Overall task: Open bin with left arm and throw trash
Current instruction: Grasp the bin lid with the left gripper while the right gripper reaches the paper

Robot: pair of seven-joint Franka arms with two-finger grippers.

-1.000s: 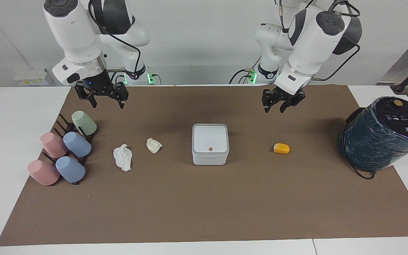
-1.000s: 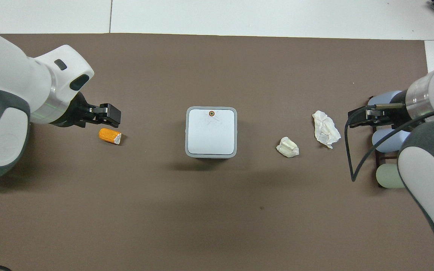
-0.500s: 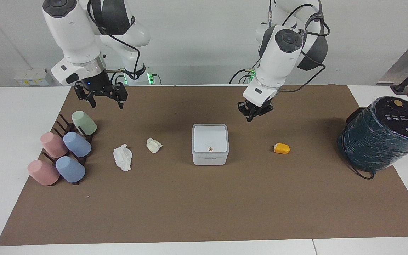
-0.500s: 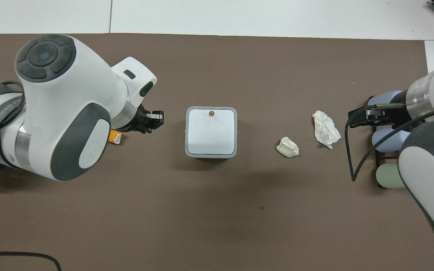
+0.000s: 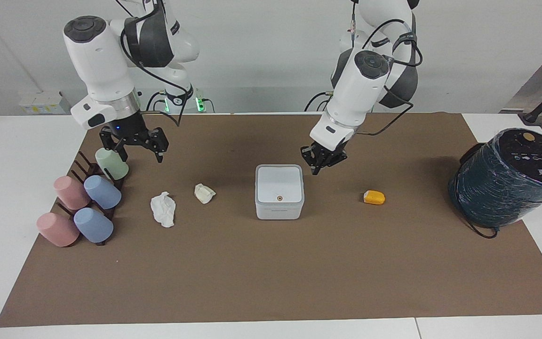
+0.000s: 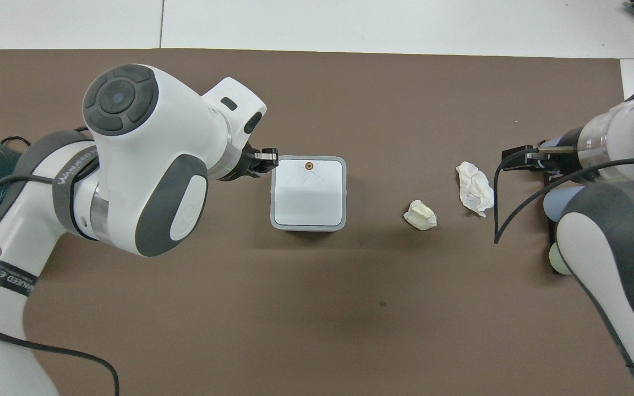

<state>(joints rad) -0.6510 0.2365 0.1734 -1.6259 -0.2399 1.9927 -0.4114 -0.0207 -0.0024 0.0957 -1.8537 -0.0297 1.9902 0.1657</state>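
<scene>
Hovering shut and empty, left claw (image 5: 317,165) nears bin (image 5: 279,190) edge; right claw (image 5: 134,143) open.

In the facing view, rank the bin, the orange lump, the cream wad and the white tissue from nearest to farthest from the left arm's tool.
From the left tool:
1. Bin, right beside it.
2. Orange lump, toward the left arm's end.
3. Cream wad, toward the right arm's end.
4. White tissue, beside the wad, closer to the cups.

White table (image 5: 26,155); brown mat (image 5: 271,278) on it, dark wrapped cylinder (image 5: 506,179) at edge.
</scene>
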